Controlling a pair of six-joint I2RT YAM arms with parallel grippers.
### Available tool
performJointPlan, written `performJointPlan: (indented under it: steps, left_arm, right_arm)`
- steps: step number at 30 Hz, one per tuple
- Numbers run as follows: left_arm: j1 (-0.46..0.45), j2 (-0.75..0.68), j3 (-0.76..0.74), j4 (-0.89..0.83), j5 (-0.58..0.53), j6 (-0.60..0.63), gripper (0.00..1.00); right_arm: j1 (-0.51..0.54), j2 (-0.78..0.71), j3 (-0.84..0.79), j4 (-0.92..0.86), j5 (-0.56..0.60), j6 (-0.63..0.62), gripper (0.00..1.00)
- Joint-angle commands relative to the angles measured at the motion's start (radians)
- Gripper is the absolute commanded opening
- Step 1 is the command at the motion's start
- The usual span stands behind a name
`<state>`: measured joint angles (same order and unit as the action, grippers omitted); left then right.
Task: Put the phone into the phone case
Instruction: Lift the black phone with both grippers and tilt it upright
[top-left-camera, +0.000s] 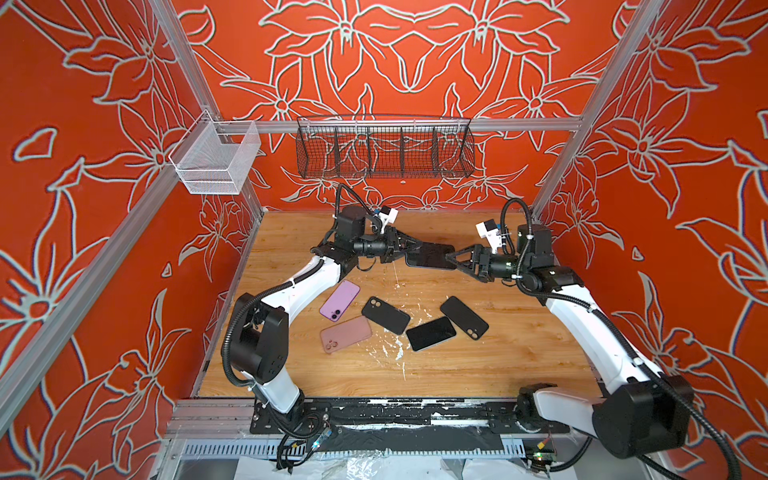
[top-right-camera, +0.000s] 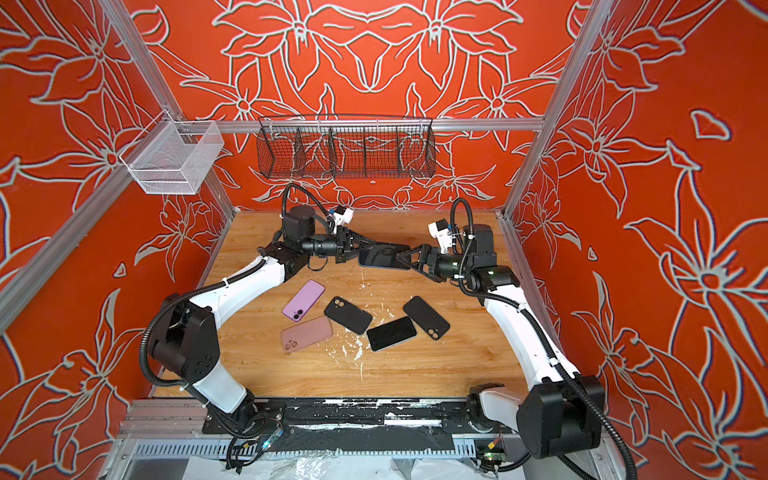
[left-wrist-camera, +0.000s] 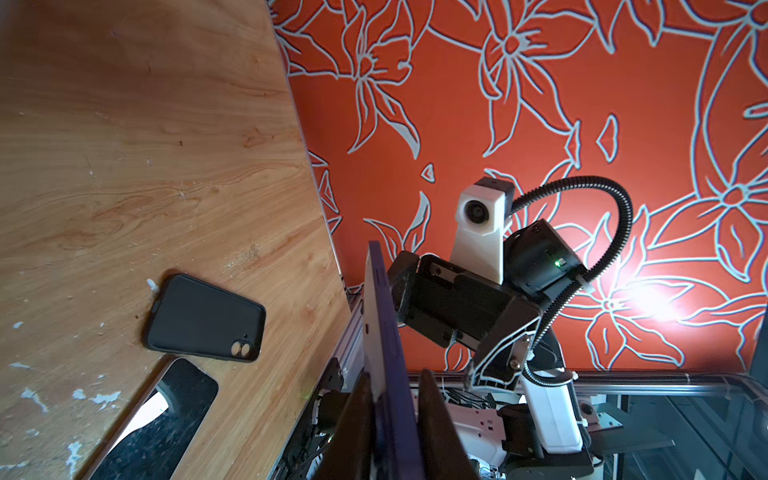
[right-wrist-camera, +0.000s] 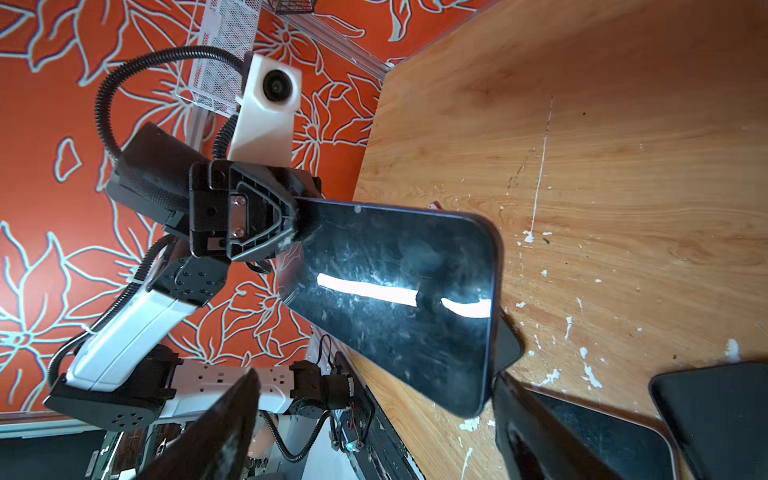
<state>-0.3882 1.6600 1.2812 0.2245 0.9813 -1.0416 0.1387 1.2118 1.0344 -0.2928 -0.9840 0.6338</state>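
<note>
Holding one short end of a dark glossy rectangular phone (top-left-camera: 430, 255) with a purple rim, the left gripper (top-left-camera: 409, 249) sits in the upper middle of both top views. Its jaws are drawn almost together on the thin body. In the left wrist view the two black fingers (left-wrist-camera: 440, 432) press either face of the phone (left-wrist-camera: 380, 324), which shows edge-on. The phone is lifted off the pale wooden tabletop (top-left-camera: 519, 361) with its screen facing up.

The right gripper (top-left-camera: 451, 257) meets the phone's free end from the right of the frame. Its jaws are spread wide and grip nothing. In the right wrist view one finger (right-wrist-camera: 216, 428) stands well off the phone (right-wrist-camera: 395, 291) and the other lies just beside its corner. Whether that one touches cannot be told.

Lower in both top views, five flat pieces lie on the wood:
- a lilac phone-shaped slab (top-left-camera: 340, 300)
- a dusty-pink slab (top-left-camera: 345, 333) below it
- a black soft phone case (top-left-camera: 385, 315) with two camera holes
- a black screen-up handset (top-left-camera: 431, 333)
- a second black phone case (top-left-camera: 464, 317), touching that handset's right end
</note>
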Motion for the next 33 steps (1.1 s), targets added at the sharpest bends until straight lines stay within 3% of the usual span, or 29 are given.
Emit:
performJointPlan:
  steps: [1,11,23,27,33]
  left_arm:
    - [-0.001,-0.041,0.017,0.159,0.062,-0.079,0.18]
    - [-0.003,0.000,0.001,0.301,0.077,-0.186,0.19]
    - [-0.004,0.078,-0.014,0.558,0.085,-0.382,0.19]
    - [-0.008,0.090,-0.012,0.578,0.084,-0.396,0.19]
    - [-0.010,0.081,-0.015,0.561,0.080,-0.383,0.19]
  right_arm:
    - [-0.007,0.001,-0.039,0.113,-0.062,0.068,0.87]
    - [-0.010,0.026,-0.098,0.348,-0.110,0.230,0.77]
    - [-0.010,0.022,-0.148,0.630,-0.142,0.441,0.43]
    - [-0.011,0.020,-0.165,0.710,-0.137,0.495,0.32]
    - [-0.011,0.037,-0.183,0.868,-0.115,0.598,0.30]
